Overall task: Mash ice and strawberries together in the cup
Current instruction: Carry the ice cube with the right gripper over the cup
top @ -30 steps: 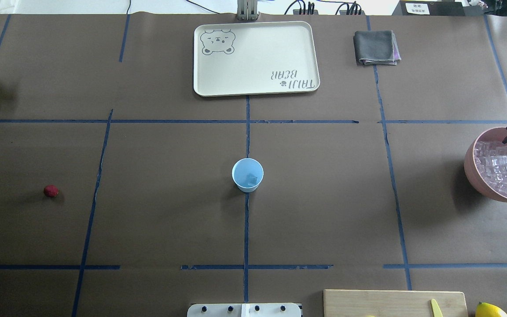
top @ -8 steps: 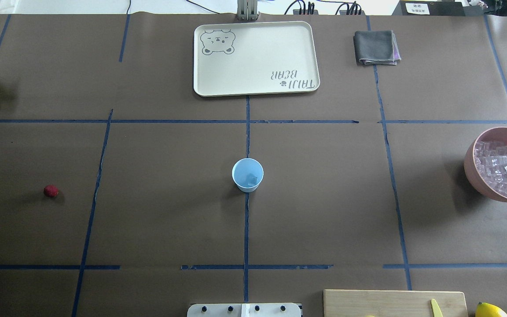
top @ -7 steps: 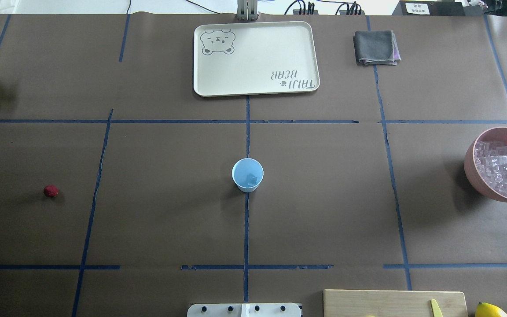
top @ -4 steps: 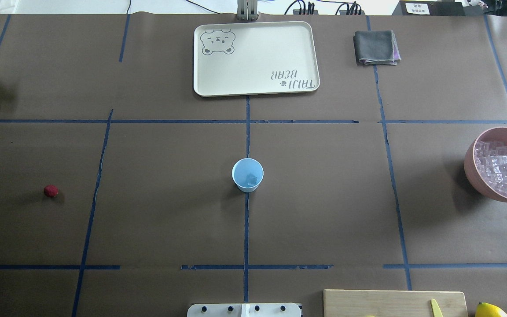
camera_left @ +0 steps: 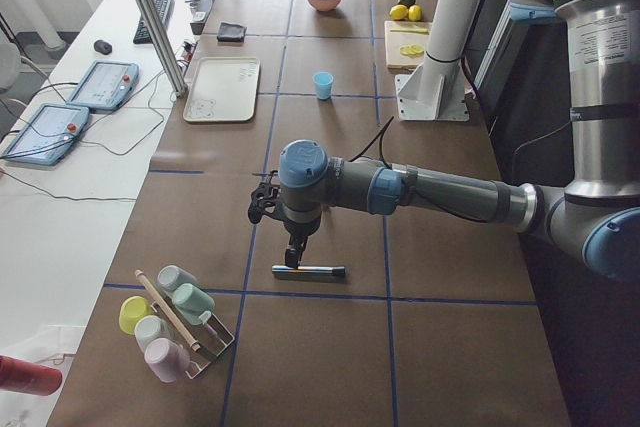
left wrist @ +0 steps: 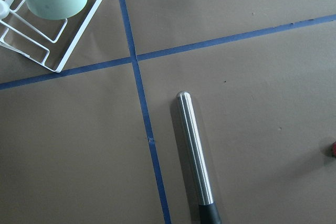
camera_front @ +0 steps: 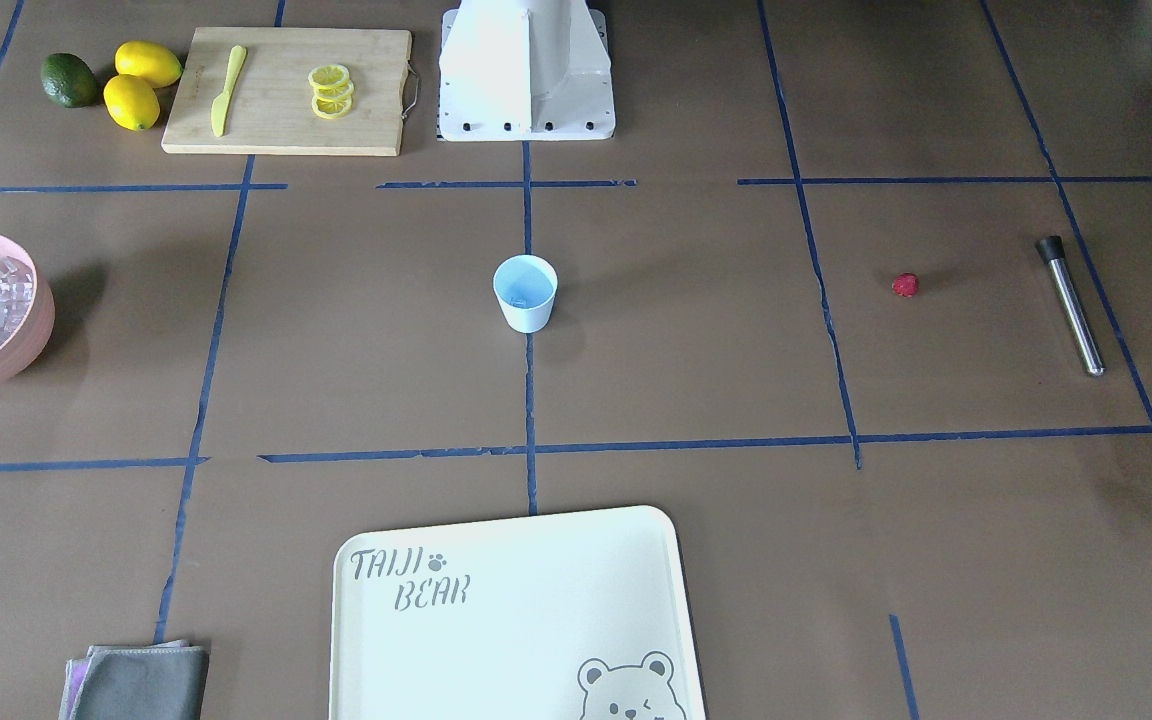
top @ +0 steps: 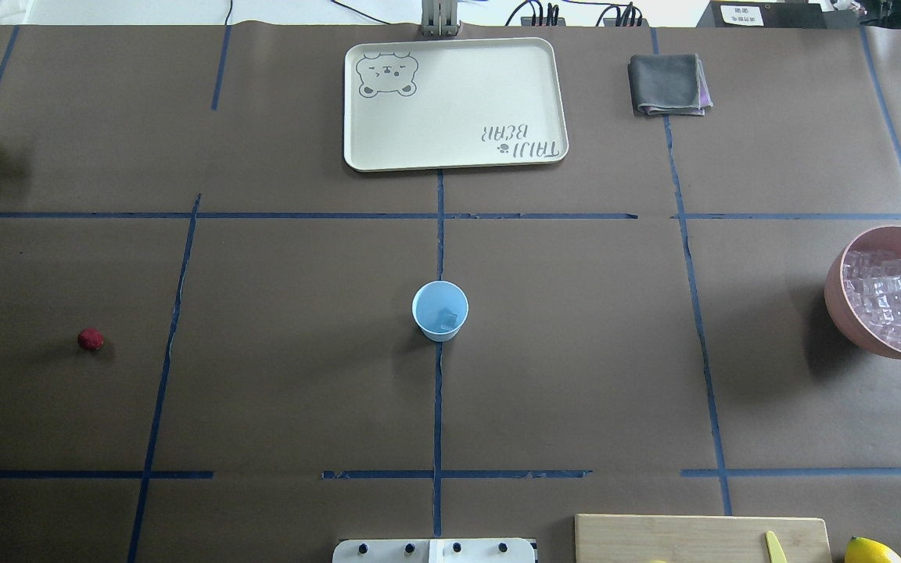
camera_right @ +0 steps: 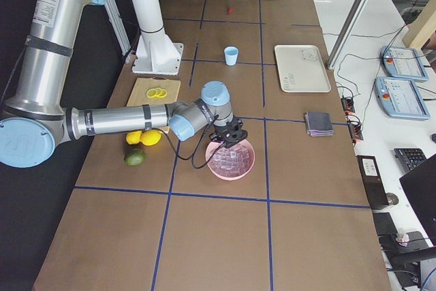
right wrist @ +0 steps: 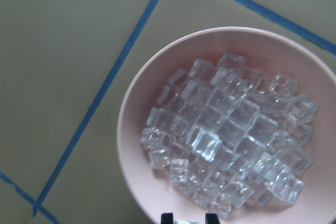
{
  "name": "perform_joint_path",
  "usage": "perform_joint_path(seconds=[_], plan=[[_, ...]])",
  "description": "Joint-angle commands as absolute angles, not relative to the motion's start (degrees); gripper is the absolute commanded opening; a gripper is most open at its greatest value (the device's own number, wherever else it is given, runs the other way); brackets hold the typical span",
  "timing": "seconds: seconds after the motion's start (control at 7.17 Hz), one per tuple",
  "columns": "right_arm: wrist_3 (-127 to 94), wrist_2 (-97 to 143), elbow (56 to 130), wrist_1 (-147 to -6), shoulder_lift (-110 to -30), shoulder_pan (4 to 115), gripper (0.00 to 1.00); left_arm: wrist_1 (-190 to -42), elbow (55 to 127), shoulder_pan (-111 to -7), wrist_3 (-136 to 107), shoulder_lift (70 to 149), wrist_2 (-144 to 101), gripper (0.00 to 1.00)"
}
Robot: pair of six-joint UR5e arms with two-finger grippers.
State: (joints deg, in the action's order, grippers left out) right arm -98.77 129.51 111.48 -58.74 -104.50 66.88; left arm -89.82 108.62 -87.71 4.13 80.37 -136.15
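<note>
While the right gripper [right wrist: 189, 217] hangs over the pink bowl [right wrist: 131, 129], fingers narrowly parted (you cannot tell whether a cube sits between them), pick one top cube of the ice [right wrist: 206, 145] heaped there and close squarely on flat faces. Cubes have no long axis. The cup [top: 428, 303] stands upright at table centre, mouth up, with the strawberry [top: 91, 338] well apart.
</note>
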Motion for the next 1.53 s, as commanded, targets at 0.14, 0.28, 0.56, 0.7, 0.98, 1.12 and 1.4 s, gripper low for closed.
perform_joint_path(seconds=[0.14,0.28,0.56,0.7,0.98,1.12,1.4], plan=[[-105.7,130.9,119.4,-58.6,-97.0,57.3,0.0,-89.8,108.9,-87.6,4.0,80.5,-136.0,1.0],[-109.1,130.3,120.2,-58.7,-92.0,51.1,0.03,-89.8,108.9,-87.6,4.0,80.6,-136.0,1.0],[-117.1,128.2,119.2,-60.5,-81.0,41.4,0.02,-89.8,108.5,-87.5,4.0,80.5,-136.0,1.0],[-117.2,124.6,116.4,-67.5,-71.9,36.9,0.02,-89.8,108.5,-87.6,4.0,80.5,-136.0,1.0],[-117.2,115.3,109.9,-74.0,-61.4,30.5,0.02,-89.8,108.5,-87.6,4.0,80.4,-136.0,1.0],[-117.2,111.4,106.7,-73.8,-58.8,28.9,0.02,-89.8,108.5,-87.6,4.0,80.3,-136.0,1.0],[-117.2,111.0,101.9,-73.7,-55.4,28.5,0.02,-89.8,108.5,-87.6,4.0,80.3,-136.1,1.0]])
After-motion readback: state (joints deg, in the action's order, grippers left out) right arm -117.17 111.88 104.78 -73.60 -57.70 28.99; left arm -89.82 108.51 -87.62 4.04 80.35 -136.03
